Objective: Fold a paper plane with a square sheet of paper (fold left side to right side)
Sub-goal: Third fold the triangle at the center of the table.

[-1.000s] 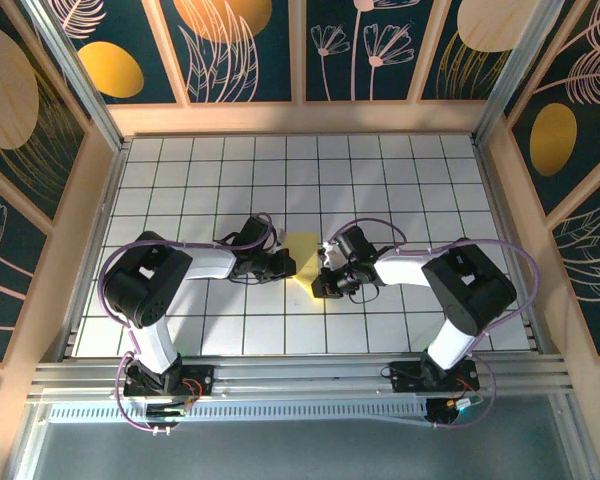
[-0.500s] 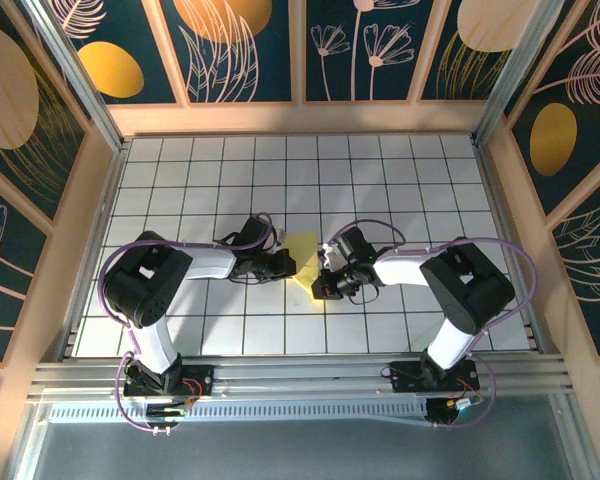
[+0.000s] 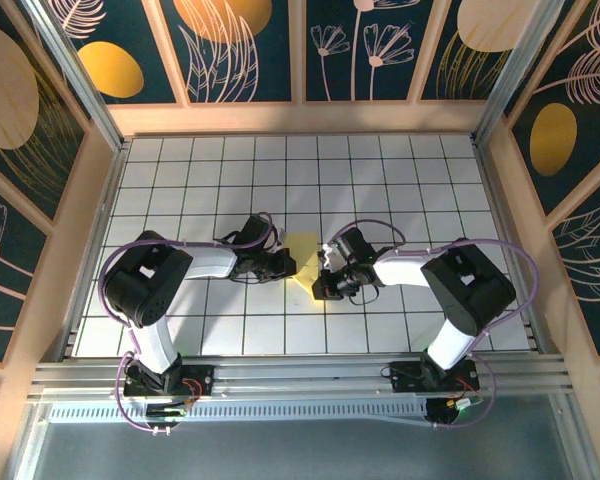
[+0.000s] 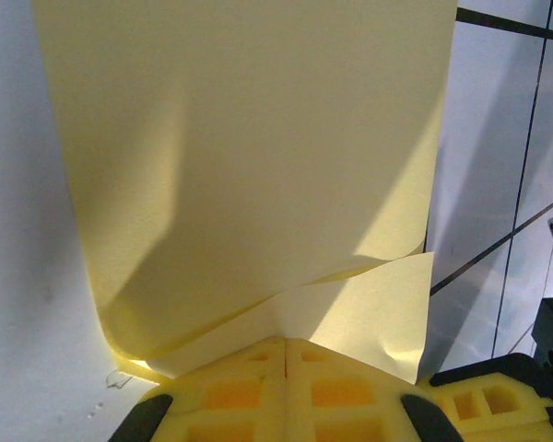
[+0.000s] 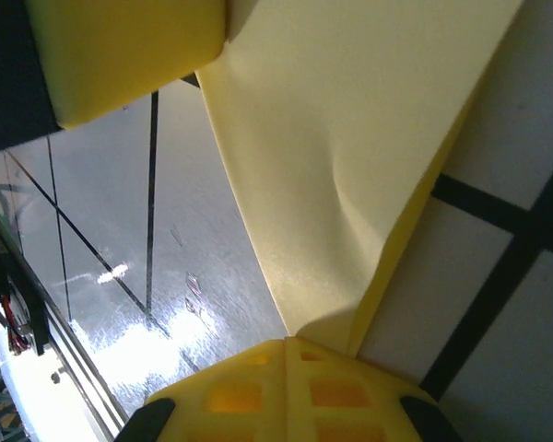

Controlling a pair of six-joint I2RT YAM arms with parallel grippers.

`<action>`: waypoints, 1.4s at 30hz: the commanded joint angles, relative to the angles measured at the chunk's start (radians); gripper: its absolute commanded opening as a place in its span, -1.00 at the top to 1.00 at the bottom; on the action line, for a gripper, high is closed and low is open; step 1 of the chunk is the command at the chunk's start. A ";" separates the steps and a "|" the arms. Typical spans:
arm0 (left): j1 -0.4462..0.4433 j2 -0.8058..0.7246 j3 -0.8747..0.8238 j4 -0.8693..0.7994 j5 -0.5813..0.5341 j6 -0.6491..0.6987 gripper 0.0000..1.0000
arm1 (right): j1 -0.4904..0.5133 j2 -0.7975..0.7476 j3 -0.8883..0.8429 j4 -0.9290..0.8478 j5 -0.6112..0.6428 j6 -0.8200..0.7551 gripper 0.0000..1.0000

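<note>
Spanning the floor of the enclosure, the white tiled counter (image 3: 400, 180) carries both arms. The left arm (image 3: 145, 285) and the right arm (image 3: 470, 285) reach inward and nearly meet at the middle.

Between them lies the square sheet of paper (image 3: 302, 252), yellow and partly doubled over. It sits just to the right of the left gripper (image 3: 285, 265) and just to the left of the right gripper (image 3: 320, 283), touching both.

In the left wrist view the sheet (image 4: 249, 157) spreads away from the left gripper (image 4: 286, 345). Its upper layer curls over a lower one, with the bend just beside the gripper's left side. The jaws are pressed fully together, and the near edge of the paper is pinched in the seam between the yellow foam fingers (image 4: 341, 391).

In the right wrist view the sheet (image 5: 350, 138) rises off the tiles from the right gripper (image 5: 288, 345) as a tilted, dented flap. This gripper is likewise clamped tight, with the paper's corner nipped between its fingers (image 5: 230, 396). At the flap's far end, a yellow pad of the left gripper (image 5: 120, 55) touches the paper.
</note>
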 commanded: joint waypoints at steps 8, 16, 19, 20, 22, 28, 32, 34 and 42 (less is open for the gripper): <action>-0.001 0.057 -0.016 -0.108 -0.115 0.030 1.00 | 0.010 -0.118 0.016 -0.238 0.002 -0.064 1.00; -0.001 0.052 -0.020 -0.101 -0.110 0.028 1.00 | 0.012 -0.108 0.070 -0.140 -0.045 -0.032 1.00; -0.001 0.054 -0.021 -0.098 -0.108 0.027 1.00 | 0.010 -0.071 0.079 -0.081 -0.002 -0.005 1.00; -0.001 0.056 -0.020 -0.098 -0.107 0.027 1.00 | 0.010 -0.061 0.080 -0.066 0.006 0.002 1.00; -0.002 0.054 -0.021 -0.096 -0.107 0.027 1.00 | 0.010 -0.034 0.092 -0.053 0.017 0.010 1.00; -0.002 0.055 -0.020 -0.096 -0.107 0.026 1.00 | 0.007 0.016 0.097 -0.055 0.047 0.010 1.00; -0.002 0.052 -0.019 -0.098 -0.107 0.025 1.00 | 0.003 0.032 0.097 -0.071 0.064 0.009 1.00; -0.001 0.053 -0.019 -0.099 -0.109 0.025 1.00 | 0.003 0.039 0.097 -0.086 0.073 0.004 1.00; -0.002 0.041 -0.019 -0.084 -0.101 0.022 0.98 | -0.001 0.060 0.082 -0.114 0.083 0.009 1.00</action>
